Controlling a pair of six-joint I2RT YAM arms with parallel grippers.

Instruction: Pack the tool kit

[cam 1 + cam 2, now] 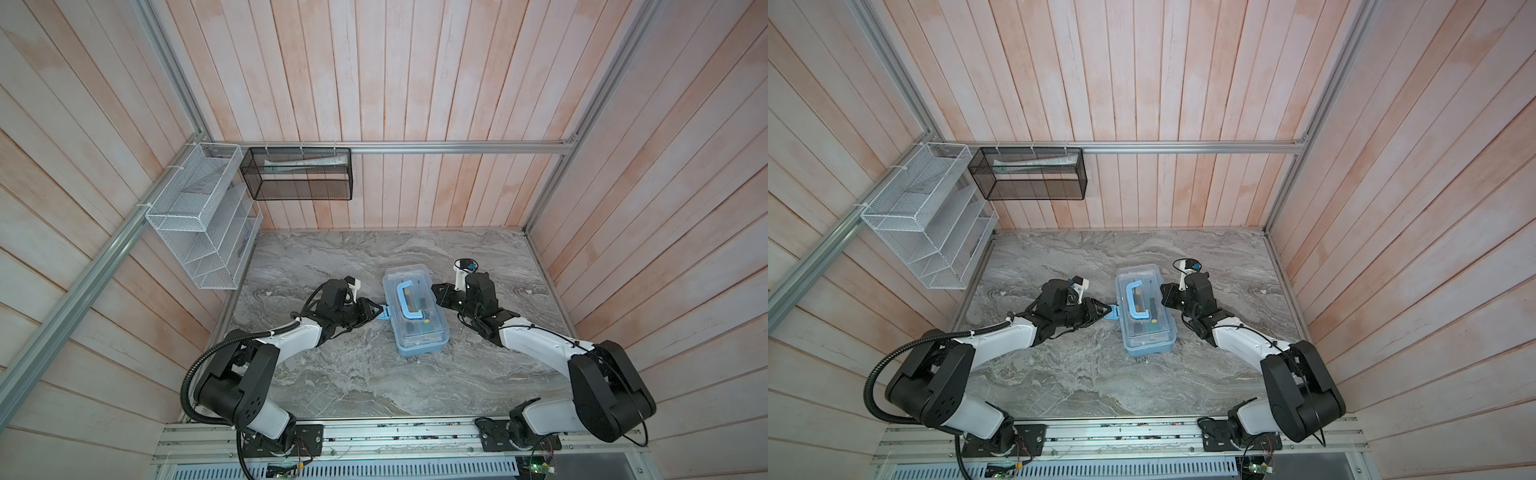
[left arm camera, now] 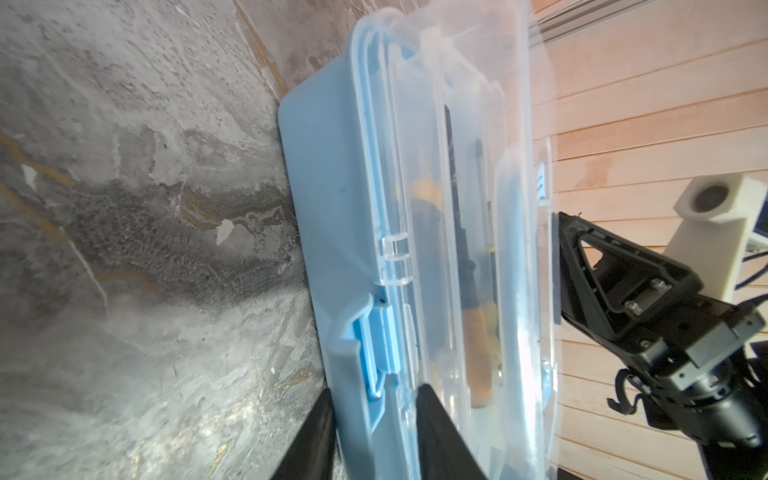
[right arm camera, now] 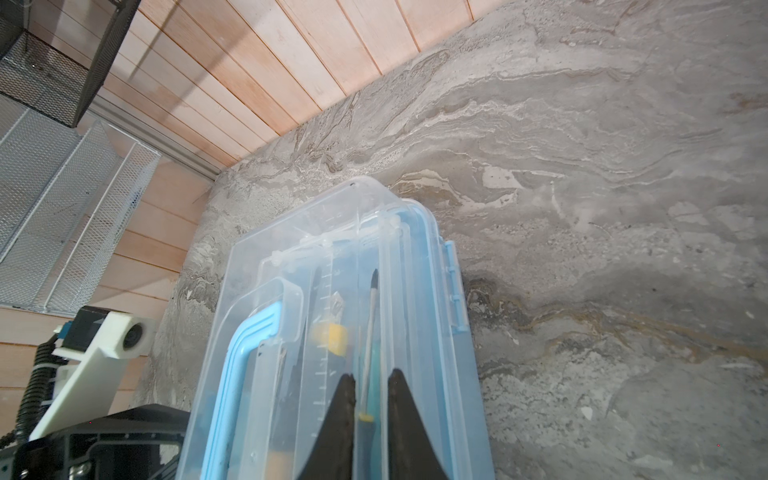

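The tool kit [image 1: 415, 318] [image 1: 1144, 320], a light-blue case with a clear lid lying down on it, sits mid-table. Its blue handle [image 1: 405, 300] [image 3: 241, 353] lies flat on the lid. A screwdriver [image 3: 372, 307] and a yellow-capped tool [image 3: 330, 338] show through the lid. My left gripper [image 1: 377, 313] [image 1: 1108, 311] [image 2: 376, 395] is at the case's left side, jaws part way open on either side of the blue latch [image 1: 385, 312] [image 2: 378, 340]. My right gripper [image 1: 434, 291] [image 1: 1163, 291] [image 3: 371, 376] is slightly open, empty, its tips over the lid's right edge.
A white wire-mesh rack [image 1: 199, 224] hangs on the left wall. A black mesh basket [image 1: 299, 172] with a pale packet in it hangs on the back rail. Wooden walls and aluminium rails close in the marble table [image 1: 374, 382] on three sides.
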